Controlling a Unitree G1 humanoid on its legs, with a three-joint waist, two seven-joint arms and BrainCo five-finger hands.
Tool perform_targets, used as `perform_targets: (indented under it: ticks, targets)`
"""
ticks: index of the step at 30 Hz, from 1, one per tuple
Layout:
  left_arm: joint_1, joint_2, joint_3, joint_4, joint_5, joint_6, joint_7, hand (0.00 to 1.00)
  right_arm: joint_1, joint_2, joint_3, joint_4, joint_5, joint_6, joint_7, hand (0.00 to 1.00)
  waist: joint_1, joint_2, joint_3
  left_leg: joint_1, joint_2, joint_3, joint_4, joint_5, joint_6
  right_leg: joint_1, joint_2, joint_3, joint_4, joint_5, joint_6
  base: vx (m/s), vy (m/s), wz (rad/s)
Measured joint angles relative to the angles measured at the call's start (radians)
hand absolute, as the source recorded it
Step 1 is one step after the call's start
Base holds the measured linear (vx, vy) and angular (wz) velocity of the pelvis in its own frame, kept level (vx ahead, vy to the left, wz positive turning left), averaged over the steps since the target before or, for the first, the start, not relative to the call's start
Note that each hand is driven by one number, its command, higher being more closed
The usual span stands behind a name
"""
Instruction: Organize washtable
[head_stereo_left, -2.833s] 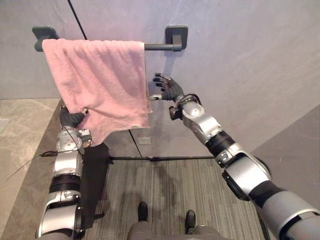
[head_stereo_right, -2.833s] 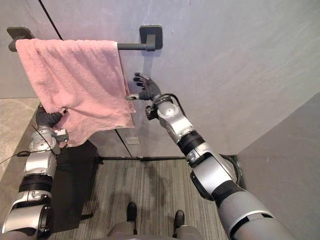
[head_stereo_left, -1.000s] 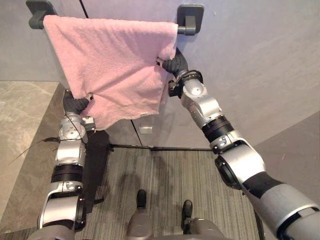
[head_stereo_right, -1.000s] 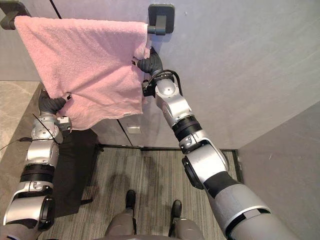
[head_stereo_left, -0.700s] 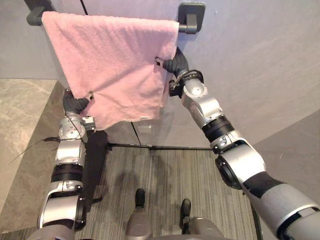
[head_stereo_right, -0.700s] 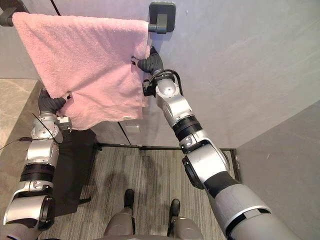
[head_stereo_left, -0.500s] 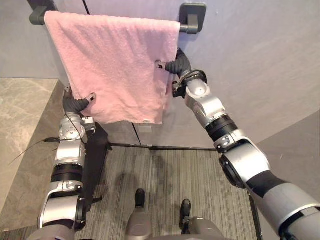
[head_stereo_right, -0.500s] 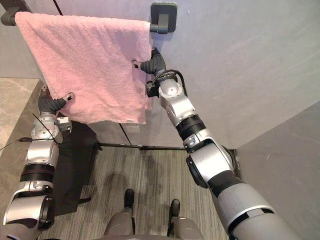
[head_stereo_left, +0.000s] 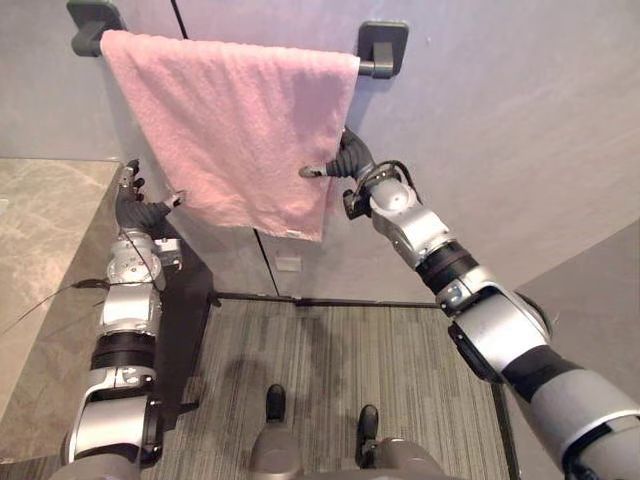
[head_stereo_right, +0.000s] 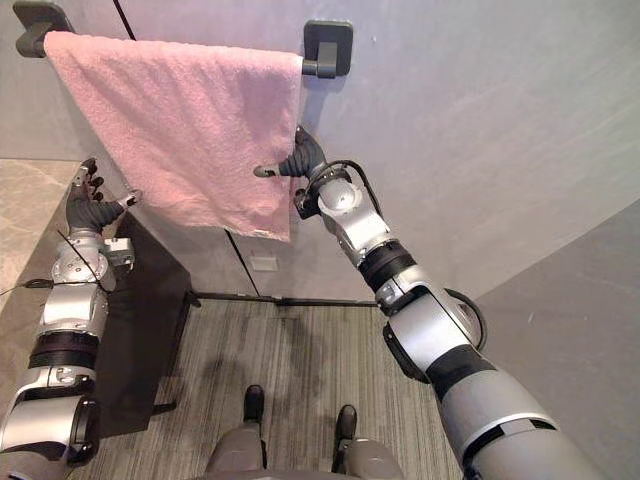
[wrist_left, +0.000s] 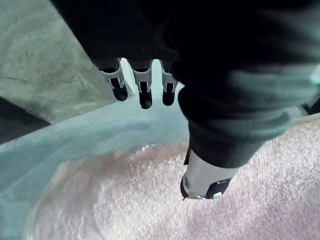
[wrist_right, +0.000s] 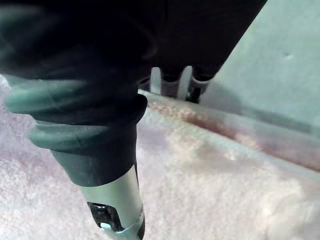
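Observation:
A pink towel (head_stereo_left: 230, 125) hangs spread over the dark wall rail (head_stereo_left: 366, 70) between its two brackets, lower edge free. My left hand (head_stereo_left: 133, 207) is just off the towel's lower left corner, fingers straight and spread, holding nothing. In the left wrist view the thumb (wrist_left: 205, 175) lies over pink cloth and the fingers (wrist_left: 144, 89) point past it. My right hand (head_stereo_left: 347, 163) is at the towel's right edge, thumb stretched out in front of the cloth. The right wrist view shows its thumb (wrist_right: 114, 210) apart from the fingers (wrist_right: 175, 82), with towel (wrist_right: 210, 180) beyond, not pinched.
A marble-look counter (head_stereo_left: 40, 240) runs along the left. A black panel (head_stereo_left: 185, 320) stands below it, beside my left arm. A grey wall (head_stereo_left: 500, 120) carries a small outlet (head_stereo_left: 288, 264). Striped carpet (head_stereo_left: 330, 350) lies below.
Both hands have let go of the towel and opened. The pulled-out lower corners dropped, so the towel hangs flat. My right hand has moved only a little.

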Motion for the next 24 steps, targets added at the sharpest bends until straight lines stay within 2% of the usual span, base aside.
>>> perform_targets:
  ticks: [2,4,6,10,12,14,15,17,20,22,24]
  targets:
    - [0.013,0.025,0.018,0.000,0.000,0.000,0.000,0.00,0.013,-0.025,0.000,0.018,-0.001,0.000,0.009,0.00,-0.002,-0.012,-0.009,0.002,0.001,0.000,0.000,0.000,0.000,0.002,0.001,0.002,-0.003,0.000,0.000,0.00,0.000,0.00]
    - [0.022,0.054,0.040,0.000,0.000,0.000,0.001,0.00,0.055,-0.086,-0.013,0.032,-0.003,0.001,0.016,0.00,-0.001,-0.025,-0.026,0.004,-0.001,0.000,0.000,0.000,0.000,0.005,-0.001,0.001,-0.004,0.000,0.000,0.00,0.000,0.00]
    - [0.044,0.068,0.095,-0.005,0.000,0.000,0.004,0.00,0.107,-0.126,-0.068,0.032,-0.003,0.002,0.018,0.00,-0.004,-0.031,-0.037,0.012,-0.003,0.001,0.000,0.000,0.000,0.013,-0.002,0.003,-0.007,0.000,0.000,0.00,0.000,0.00]
    - [0.113,0.071,0.240,-0.043,0.003,0.001,0.040,0.00,0.226,-0.200,-0.295,0.021,-0.002,0.013,-0.003,0.00,-0.003,-0.025,-0.073,0.014,-0.005,0.001,0.000,-0.001,0.000,0.017,-0.004,0.003,-0.012,0.000,0.000,0.00,0.000,0.00]
    - [0.166,0.071,0.328,-0.130,0.010,0.008,0.072,0.00,0.272,-0.212,-0.491,-0.003,-0.001,0.020,-0.050,0.00,-0.004,-0.013,-0.095,0.014,-0.004,0.002,0.000,-0.001,0.000,0.017,-0.003,0.005,-0.014,0.000,0.001,-0.01,0.002,-0.02]
    - [0.188,0.071,0.366,-0.188,0.018,0.009,0.096,0.00,0.299,-0.211,-0.582,-0.070,-0.003,0.025,-0.090,0.00,-0.003,-0.004,-0.107,0.014,-0.004,0.004,0.000,-0.001,0.000,0.017,-0.002,0.009,-0.019,0.000,0.001,-0.01,0.003,-0.05]
    - [0.223,0.070,0.404,-0.273,0.027,0.010,0.124,0.00,0.332,-0.213,-0.656,-0.194,-0.009,0.027,-0.132,0.00,-0.005,0.011,-0.124,0.016,-0.004,0.006,0.000,-0.001,0.000,0.018,-0.002,0.011,-0.020,0.000,0.001,-0.01,0.003,-0.06]
    - [0.250,0.066,0.410,-0.362,0.036,0.012,0.142,0.00,0.352,-0.216,-0.686,-0.324,-0.032,0.027,-0.166,0.00,-0.007,0.028,-0.143,0.021,-0.004,0.008,0.000,-0.001,0.000,0.021,-0.004,0.009,-0.019,0.000,0.001,0.00,0.002,-0.02]
    - [0.265,0.038,0.382,-0.489,0.055,0.018,0.153,0.00,0.356,-0.215,-0.659,-0.482,-0.066,0.022,-0.199,0.00,-0.021,0.053,-0.166,0.038,-0.010,0.007,-0.001,-0.001,0.000,0.037,-0.009,0.004,-0.018,-0.002,0.005,-0.01,0.010,0.03]
    - [0.272,0.034,0.299,-0.580,0.056,0.018,0.143,0.00,0.356,-0.210,-0.580,-0.607,-0.074,-0.006,-0.200,0.00,-0.033,0.066,-0.177,0.051,-0.017,0.006,-0.001,-0.001,0.001,0.052,-0.017,-0.004,-0.017,-0.007,0.016,-0.04,0.023,0.04]
    - [0.272,0.034,0.229,-0.631,0.055,0.018,0.117,0.00,0.356,-0.196,-0.526,-0.680,-0.079,-0.021,-0.197,0.00,-0.035,0.066,-0.179,0.062,-0.019,0.011,-0.001,-0.003,-0.001,0.054,-0.020,0.000,-0.017,-0.010,0.020,-0.07,0.029,-0.04]
